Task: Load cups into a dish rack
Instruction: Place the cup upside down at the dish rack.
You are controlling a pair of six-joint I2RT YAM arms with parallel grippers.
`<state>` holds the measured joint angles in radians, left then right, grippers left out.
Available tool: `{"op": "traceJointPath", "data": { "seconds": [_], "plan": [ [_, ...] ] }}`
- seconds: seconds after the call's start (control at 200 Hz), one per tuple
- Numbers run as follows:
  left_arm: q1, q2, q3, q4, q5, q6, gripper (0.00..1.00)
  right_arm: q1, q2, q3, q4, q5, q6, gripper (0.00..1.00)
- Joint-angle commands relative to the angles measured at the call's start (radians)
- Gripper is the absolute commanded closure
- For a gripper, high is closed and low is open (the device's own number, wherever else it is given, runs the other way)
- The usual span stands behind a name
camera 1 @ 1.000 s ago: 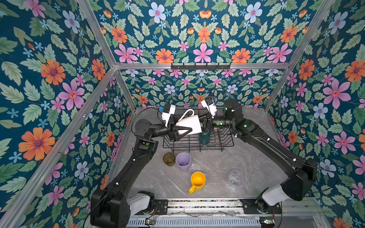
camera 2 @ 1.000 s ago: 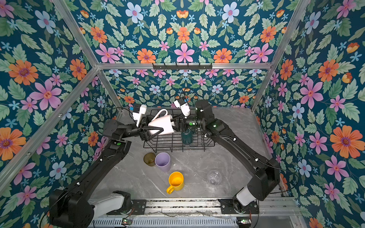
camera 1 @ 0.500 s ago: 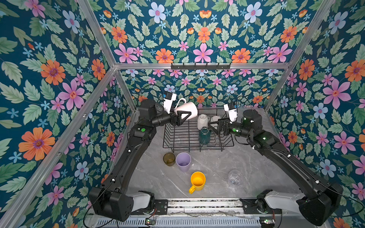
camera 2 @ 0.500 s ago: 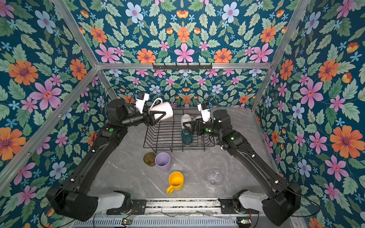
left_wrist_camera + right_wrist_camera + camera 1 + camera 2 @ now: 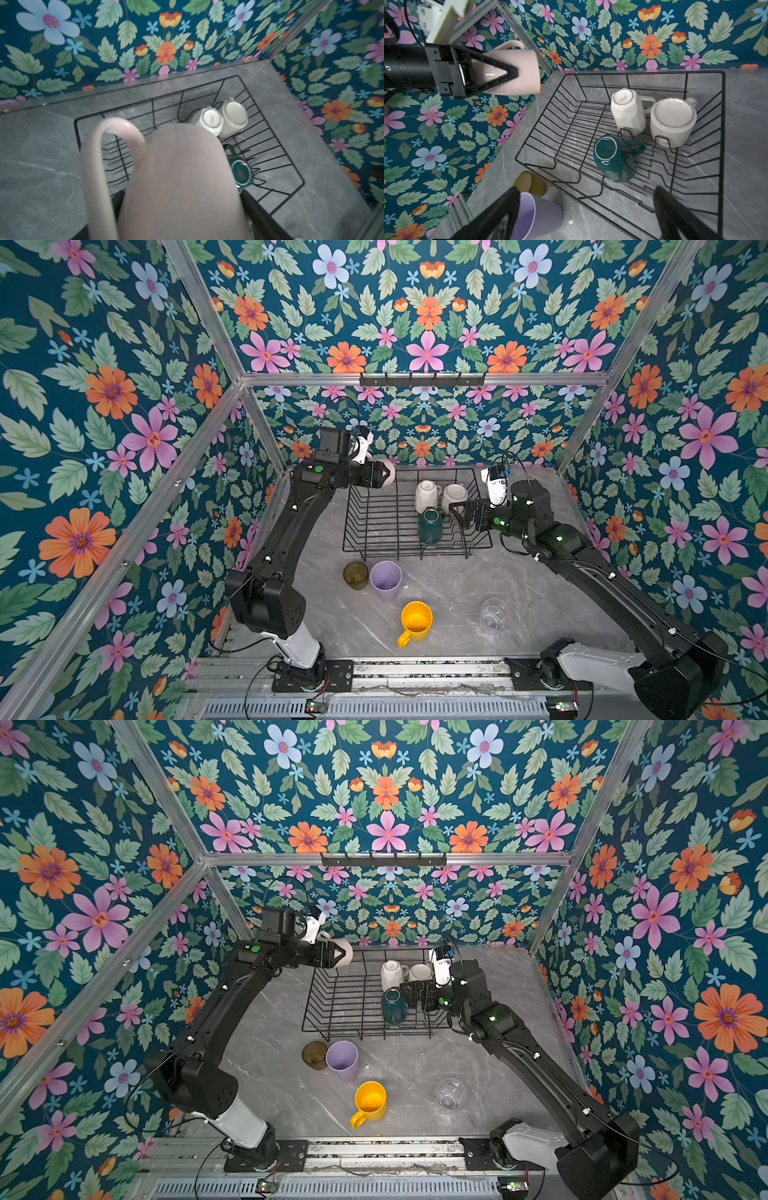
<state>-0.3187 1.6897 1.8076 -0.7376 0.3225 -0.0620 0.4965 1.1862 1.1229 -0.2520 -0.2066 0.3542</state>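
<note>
Left tool (image 5: pixel 338 957) clamps pale pink mug (image 5: pixel 178 176); right tool (image 5: pixel 586 189) wide open, seemingly empty.

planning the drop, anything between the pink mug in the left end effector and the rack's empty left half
Nothing visible. The left end effector holds the pale pink mug by the dish rack's far-left corner; the dark green mug sits farther right.

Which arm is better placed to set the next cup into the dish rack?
Left. The left end effector grips the pale pink mug by the far-left corner of the dish rack; the right end effector hangs open and empty over its right side.
</note>
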Motion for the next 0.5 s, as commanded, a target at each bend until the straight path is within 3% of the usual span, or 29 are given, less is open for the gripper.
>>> {"op": "traceJointPath", "data": {
  "seconds": [0.0,0.305,0.495],
  "plan": [
    [-0.024,0.05,0.055,-0.089,-0.136,0.045,1.0,-0.002,-0.007,-0.007,-0.008,0.018,-0.024,0.01],
    [-0.072,0.22,0.172,-0.197,-0.318,0.053,1.0,-0.007,-0.023,-0.051,-0.009,0.018,-0.032,0.01],
    [-0.095,0.305,0.222,-0.21,-0.367,0.056,1.0,-0.01,-0.035,-0.082,0.0,0.009,-0.028,0.01]
  ]
}}
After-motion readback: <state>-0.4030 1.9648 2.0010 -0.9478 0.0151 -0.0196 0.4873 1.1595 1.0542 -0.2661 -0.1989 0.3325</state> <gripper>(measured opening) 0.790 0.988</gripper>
